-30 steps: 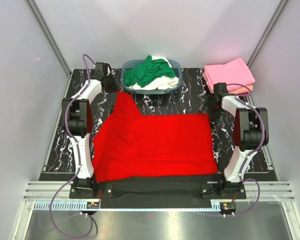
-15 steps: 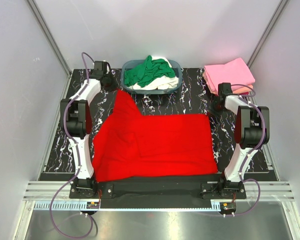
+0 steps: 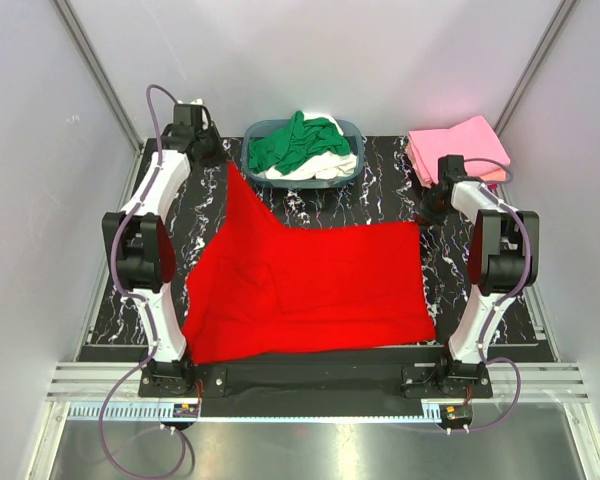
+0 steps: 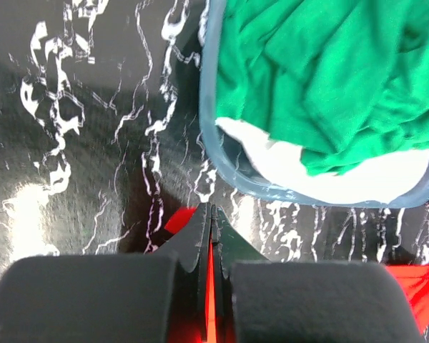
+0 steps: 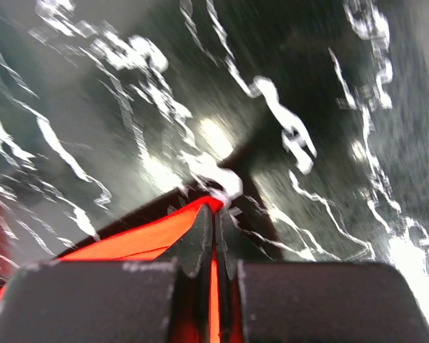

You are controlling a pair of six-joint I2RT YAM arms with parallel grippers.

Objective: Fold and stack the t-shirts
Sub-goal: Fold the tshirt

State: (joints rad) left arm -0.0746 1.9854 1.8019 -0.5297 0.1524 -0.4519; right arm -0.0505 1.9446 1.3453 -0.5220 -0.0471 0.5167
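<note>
1. Red t-shirt [image 3: 310, 290] lies spread over the middle of the table [image 3: 380, 190], reaching its near edge; one corner is pulled toward the table's far-left corner.
2. Left gripper [image 4: 211, 212]: jaws pressed together with red cloth pinched between them; just beside the basket [image 3: 249, 158].
3. Right gripper [image 5: 216, 213]: jaws closed on the shirt's far-right corner.
4. Green t-shirt [image 3: 295, 140] and white t-shirt [image 3: 328, 168] sit in the basket at the far edge; folded pink t-shirts [image 3: 460, 148] lie at the far-right corner.
</note>
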